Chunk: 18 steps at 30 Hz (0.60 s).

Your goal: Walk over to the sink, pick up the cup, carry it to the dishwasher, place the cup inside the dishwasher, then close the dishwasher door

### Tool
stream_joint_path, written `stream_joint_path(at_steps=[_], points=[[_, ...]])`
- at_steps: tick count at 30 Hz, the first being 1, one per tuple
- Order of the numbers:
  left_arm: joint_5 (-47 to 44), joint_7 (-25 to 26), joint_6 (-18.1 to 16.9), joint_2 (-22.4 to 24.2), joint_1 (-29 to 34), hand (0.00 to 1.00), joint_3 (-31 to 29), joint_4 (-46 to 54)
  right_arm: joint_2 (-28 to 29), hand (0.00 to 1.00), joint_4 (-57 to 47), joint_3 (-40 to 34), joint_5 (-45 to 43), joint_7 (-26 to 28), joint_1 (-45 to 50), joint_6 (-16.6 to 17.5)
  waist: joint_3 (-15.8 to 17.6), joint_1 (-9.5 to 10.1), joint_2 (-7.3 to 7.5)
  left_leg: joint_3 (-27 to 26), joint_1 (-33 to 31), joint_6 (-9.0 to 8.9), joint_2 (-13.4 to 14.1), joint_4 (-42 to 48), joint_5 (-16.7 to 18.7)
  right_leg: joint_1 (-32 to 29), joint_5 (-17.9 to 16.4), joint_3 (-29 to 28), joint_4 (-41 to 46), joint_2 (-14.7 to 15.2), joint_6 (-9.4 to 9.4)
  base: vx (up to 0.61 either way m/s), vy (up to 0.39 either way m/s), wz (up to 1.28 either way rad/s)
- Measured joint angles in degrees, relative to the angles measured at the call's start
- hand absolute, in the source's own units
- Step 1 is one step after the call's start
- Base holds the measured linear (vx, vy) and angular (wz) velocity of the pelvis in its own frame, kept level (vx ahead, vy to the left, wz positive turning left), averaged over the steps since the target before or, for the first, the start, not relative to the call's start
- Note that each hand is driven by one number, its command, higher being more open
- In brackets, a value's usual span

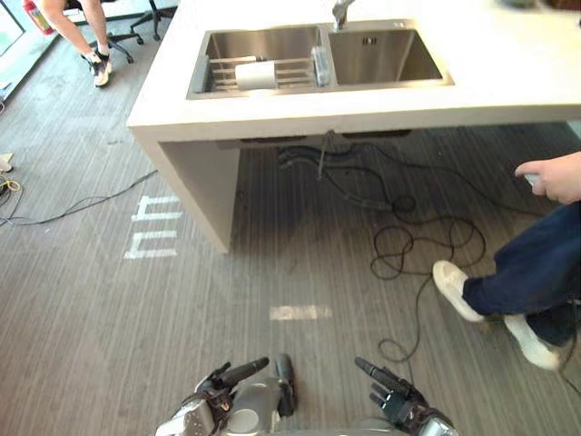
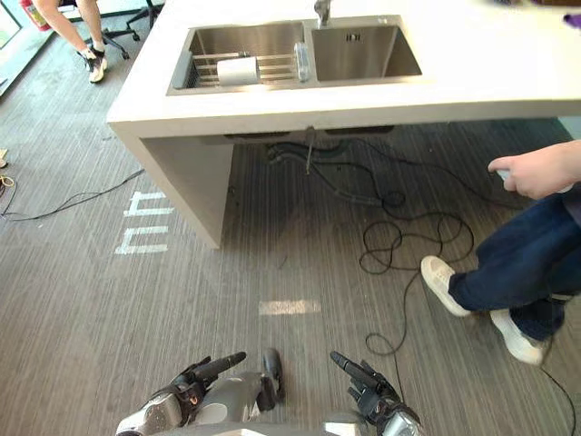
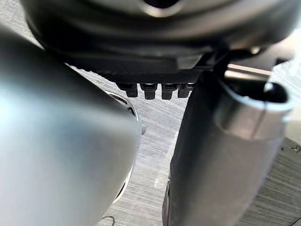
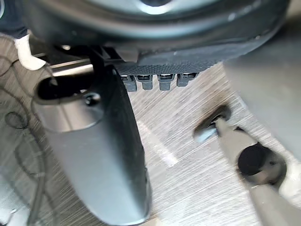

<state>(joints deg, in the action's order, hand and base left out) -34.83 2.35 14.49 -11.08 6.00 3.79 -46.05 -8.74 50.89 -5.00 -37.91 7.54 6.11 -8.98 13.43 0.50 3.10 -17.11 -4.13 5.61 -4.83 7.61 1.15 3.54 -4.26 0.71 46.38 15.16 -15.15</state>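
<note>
A white cup (image 1: 255, 74) lies on its side on a wire rack in the left basin of a steel double sink (image 1: 382, 82), set in a white counter far ahead. Both hands hang low at the near edge, well short of the counter. My left hand (image 1: 222, 380) has straight fingers and holds nothing. My right hand (image 1: 392, 391) is likewise open and empty. The left wrist view shows the left hand's fingers (image 3: 150, 89) over grey floor, and in the right wrist view the right hand's fingers (image 4: 155, 81) are also bare.
A person with dark trousers and white shoes (image 1: 458, 289) stands at the right, one hand (image 1: 554, 177) out. Another person (image 1: 86, 36) sits at the far left by an office chair. Black cables (image 1: 408, 238) loop under the counter. White tape marks (image 1: 154, 227) lie on the floor.
</note>
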Motion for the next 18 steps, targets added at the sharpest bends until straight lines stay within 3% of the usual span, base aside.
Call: stream_joint_path(at_steps=[1, 2, 3, 4, 5, 6, 8, 9, 10, 11, 12, 18], points=[[0.01, 0.02, -0.41, -0.4, -0.16, 1.0, 0.01, -1.1, 0.07, 1.0, -0.04, 0.43, 0.05, -0.05, -0.23, 0.37, -0.12, -0.4, 0.71, 0.61, 2.17, 0.33, -0.57, 0.0, 1.21, -3.89, 2.69, -0.71, 9.02, 0.58, 0.27, 0.31, 0.068, 0.06], [0.01, 0.06, -1.01, -0.36, -0.13, 1.0, 0.05, -1.54, -0.14, 1.0, -0.15, 0.72, 0.11, -0.36, -0.93, 0.48, -0.13, -0.56, 0.8, 0.96, 3.89, 0.2, -0.34, 0.73, 2.17, -8.17, -0.48, 0.37, 16.62, 0.7, 2.61, 0.3, 0.052, 0.12], [0.0, 0.17, -1.14, -0.27, -0.13, 1.0, 0.14, -1.7, -0.32, 1.0, -0.21, 0.74, 0.11, -0.74, -1.16, 0.5, 0.04, -0.73, 0.53, 1.27, 4.93, 0.19, -0.11, 0.8, 2.57, -9.97, -2.19, 1.6, 18.71, 0.78, 4.13, 0.29, 0.014, 0.24], [-0.06, 0.58, -1.17, -0.25, -0.11, 1.0, 0.63, -1.73, -0.5, 1.0, -0.67, 0.7, 0.04, -1.6, -1.17, 0.64, 0.29, -1.52, 0.05, 2.67, 6.87, 0.12, 0.32, 0.45, 3.33, -12.7, -5.43, 4.9, 19.43, 1.08, 7.18, 0.27, -0.023, 0.4], [-0.2, 1.15, -1.1, -0.33, -0.21, 1.0, 1.18, -1.75, -0.5, 1.0, -0.78, 0.46, -0.21, -2.17, -1.15, 1.35, 0.43, -1.72, -0.16, 3.94, 8.58, -0.35, 0.96, -0.01, 3.94, -15.15, -7.91, 8.15, 15.7, 1.33, 8.64, 0.26, -0.041, 0.47], [-0.22, 1.38, -1.03, -0.36, -0.24, 1.0, 1.42, -1.78, -0.58, 1.0, -0.74, 0.38, -0.26, -2.26, -1.15, 1.53, 0.51, -1.86, -0.29, 4.56, 9.32, -0.59, 1.42, -0.09, 4.19, -15.68, -8.83, 9.79, 11.92, 1.37, 8.76, 0.25, -0.083, 0.55], [-0.27, 1.79, -0.61, -0.39, -0.7, 1.0, 1.77, -1.85, -0.27, 1.0, -0.62, 0.14, -1.3, -1.96, -0.55, 2.82, 0.86, -2.35, -0.85, 7.81, 10.99, -2.03, 3.34, 0.06, 5.16, -16.3, -8.89, 12.95, -6.26, 0.16, 8.66, 0.32, -0.205, 0.81], [-0.09, 2.11, 0.05, -0.53, -0.84, 1.0, 1.76, -1.82, 0.65, 1.0, -0.76, -0.71, -3.52, -1.82, 0.1, 3.57, 0.99, -3.23, -1.08, 10.65, 10.5, -3.39, 4.23, 0.75, 5.96, -16.64, -6.88, 10.8, -18.32, -1.6, 8.38, 0.32, -0.279, 0.98], [-0.05, 2.13, 0.42, -0.68, -0.85, 1.0, 1.77, -1.84, 1.06, 1.0, -0.76, -1.17, -4.45, -1.9, 0.54, 3.56, 1.04, -3.21, -0.99, 11.84, 10.5, -4.14, 4.25, 1.06, 6.46, -16.8, -4.7, 9.66, -21.25, -1.68, 8.42, 0.25, -0.269, 1.05], [-0.02, 2.17, 1.07, -0.89, -1.03, 1.0, 1.74, -1.78, 1.57, 1.0, -0.57, -1.56, -6.25, -2.19, 1.5, 3.54, 1.14, -2.91, -0.57, 13.49, 11.01, -5.07, 4.01, 1.82, 7.42, -16.76, 0.11, 8.86, -21.65, -1.28, 8.44, 0.09, -0.113, 0.51], [3.38, 1.42, 0.67, -0.11, -2.03, 1.0, 1.06, -4.43, 1.79, 1.0, 2.03, -1.01, -6.89, 1.4, 5.88, 3.02, -0.12, -2.69, -0.61, 14.94, 12.23, -8.98, 7.73, 0.67, 9.22, -11.02, 4.89, 12.67, -31.34, -5.16, 11.4, 0.05, -0.061, 0.29], [3.37, 1.42, 0.65, -0.11, -2.06, 1.0, 1.17, -4.49, 1.79, 1.0, 2.17, -1.03, -6.88, 1.41, 5.86, 3.02, -0.15, -2.78, -0.64, 14.69, 12.63, -8.87, 7.73, 0.19, 9.12, -10.97, 4.9, 12.47, -31.45, -5.24, 11.39, 0.0, 0.0, -0.02]])
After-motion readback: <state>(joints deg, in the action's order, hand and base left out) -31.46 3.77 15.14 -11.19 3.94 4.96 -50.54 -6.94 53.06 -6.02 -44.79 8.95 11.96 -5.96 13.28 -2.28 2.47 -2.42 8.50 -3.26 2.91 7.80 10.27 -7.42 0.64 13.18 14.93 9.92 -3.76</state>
